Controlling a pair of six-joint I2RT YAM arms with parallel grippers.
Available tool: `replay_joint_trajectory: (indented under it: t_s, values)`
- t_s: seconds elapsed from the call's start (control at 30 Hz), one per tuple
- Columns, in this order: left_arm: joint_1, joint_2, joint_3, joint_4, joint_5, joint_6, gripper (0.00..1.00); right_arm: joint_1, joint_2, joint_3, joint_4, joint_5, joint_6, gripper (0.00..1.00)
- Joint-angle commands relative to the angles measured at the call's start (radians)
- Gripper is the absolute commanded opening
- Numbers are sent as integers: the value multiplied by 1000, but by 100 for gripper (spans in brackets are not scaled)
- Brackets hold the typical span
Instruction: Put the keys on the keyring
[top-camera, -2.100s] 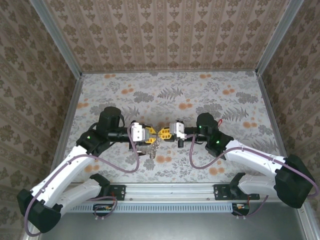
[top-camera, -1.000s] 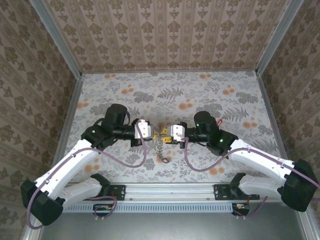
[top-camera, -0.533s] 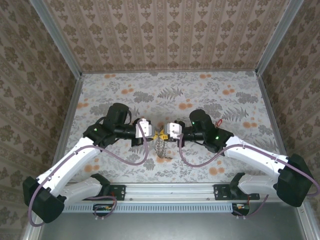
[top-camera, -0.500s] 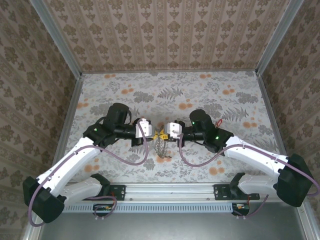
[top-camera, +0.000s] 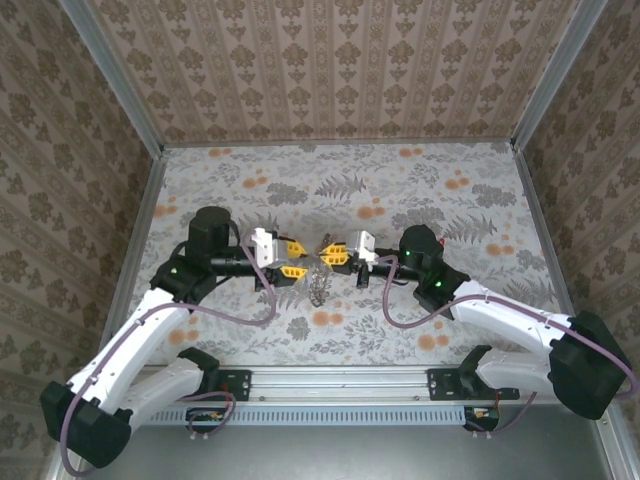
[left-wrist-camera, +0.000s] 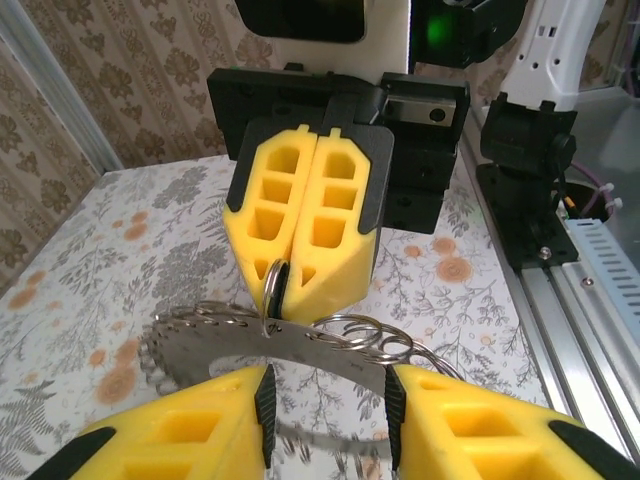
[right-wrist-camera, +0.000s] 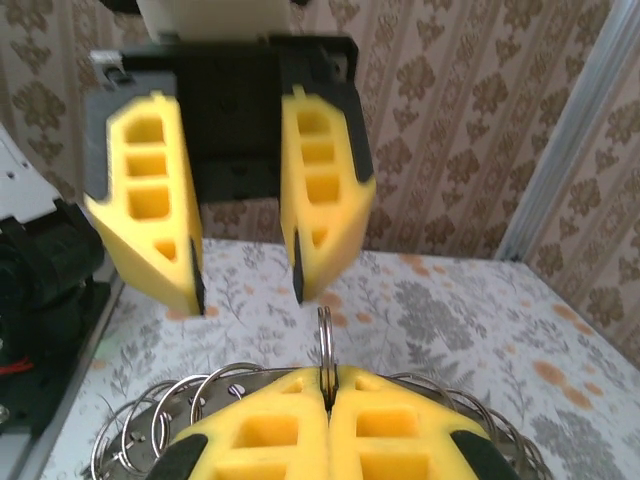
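The whole bunch hung from one thin pinch. The right claw (right-wrist-camera: 326, 395) was closed on the edge of the keyring (right-wrist-camera: 325, 342). A metal band strung with small rings dangled below it, above the middle of the surface (top-camera: 420, 190) and somewhat toward its near edge. If that grip slipped or the ring twisted, the bunch would likely drop or swing out of line. The left claw (left-wrist-camera: 328, 395) might then close on the band rather than the ring. It was partly open, held nothing, and faced the right claw tip to tip, just beside the band. Both arms reached inward from their bases.
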Motion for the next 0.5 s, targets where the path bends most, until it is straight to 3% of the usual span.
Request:
replay_joint_trajectory:
  t_s: [0.0, 0.13, 0.47]
  values:
    - [9, 19, 28, 39, 47, -45, 36, -8, 9, 28, 161, -77, 81, 0]
    - [23, 41, 56, 37, 26, -44, 35, -8, 34, 40, 214, -111, 111, 0]
    - [58, 70, 76, 120, 127, -165, 27, -8, 69, 42, 281, -89, 137, 0]
